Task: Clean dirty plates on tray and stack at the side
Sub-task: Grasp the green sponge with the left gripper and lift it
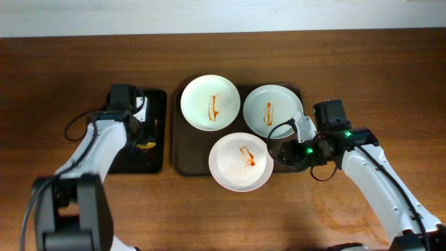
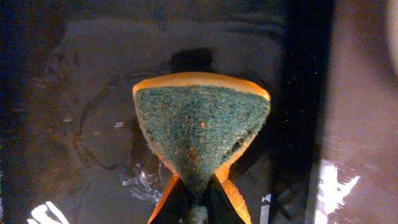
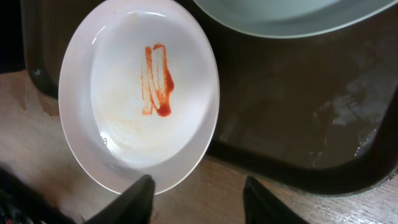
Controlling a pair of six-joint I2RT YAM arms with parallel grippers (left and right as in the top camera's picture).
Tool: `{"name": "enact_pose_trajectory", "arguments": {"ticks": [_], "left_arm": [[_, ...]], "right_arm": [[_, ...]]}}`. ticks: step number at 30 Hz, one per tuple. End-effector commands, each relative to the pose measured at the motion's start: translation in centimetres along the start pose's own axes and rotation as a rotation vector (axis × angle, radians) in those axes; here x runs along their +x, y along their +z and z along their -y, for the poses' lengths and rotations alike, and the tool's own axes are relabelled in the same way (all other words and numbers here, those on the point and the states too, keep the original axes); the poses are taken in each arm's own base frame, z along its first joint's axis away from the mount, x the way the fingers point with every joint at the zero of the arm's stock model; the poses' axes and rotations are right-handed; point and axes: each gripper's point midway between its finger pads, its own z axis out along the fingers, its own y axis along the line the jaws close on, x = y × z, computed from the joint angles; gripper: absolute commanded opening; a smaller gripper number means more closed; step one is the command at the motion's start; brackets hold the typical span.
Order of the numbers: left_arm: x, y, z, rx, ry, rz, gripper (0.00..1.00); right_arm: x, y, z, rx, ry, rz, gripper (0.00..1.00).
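Plates [image 1: 210, 102] lie three to the brown tray [image 1: 188, 150] at mid-table, each with a red smear at its centre, all well to the right of the left hand [image 2: 198, 200]. That hand hangs over a smaller black tray [image 1: 157, 159] just left of the brown one and is clenched on a sponge [image 2: 202, 124], pinching it into a fold with the green scouring face out and an orange edge along the top. Its fingertips are cut off at the bottom of the left wrist view, and from overhead the arm hides all but a yellow sliver of the sponge. On the brown tray, the left plate [image 1: 210, 102] sits at the rear, the front plate [image 1: 241, 161] overhangs the near rim onto the table [image 1: 390, 70], and the right plate [image 1: 273, 111], faintly blue-grey, sits at the rear right corner. The right hand [image 3: 200, 198] is at the front plate's right side, released, its fingers [image 3: 140, 194] spread with nothing between them. One fingertip lies just at the plate's rim, and whether it touches cannot be told. In the right wrist view only an arc of the right plate shows, cut off at the top edge. Overhead, cables and the dark wrist mask the right hand's fingers.
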Motion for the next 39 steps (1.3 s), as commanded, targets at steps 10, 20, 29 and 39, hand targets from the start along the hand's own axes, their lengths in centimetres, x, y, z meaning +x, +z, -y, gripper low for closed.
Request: {"name": "enact_pose_trajectory", "arguments": {"ticks": [10,20,29,39], "left_arm": [[-1.1,-6.2,1.0,0.052,0.008,0.111,0.0],[-1.1,-6.2,1.0,0.052,0.008,0.111,0.0],[-1.1,-6.2,1.0,0.053,0.008,0.111,0.0],[-1.0,-6.3,2.5,0.143,0.013,0.105,0.0]], "right_arm": [[-0.6,1.2,0.5,0.012,-0.002,-0.019,0.51],[-0.3,5.5,1.7,-0.027,0.055,-0.108,0.45],[-0.8,8.0,0.0,-0.101,0.053,-0.116,0.28],[-1.2,8.2,0.5,-0.056,0.097,-0.097,0.1]]}}
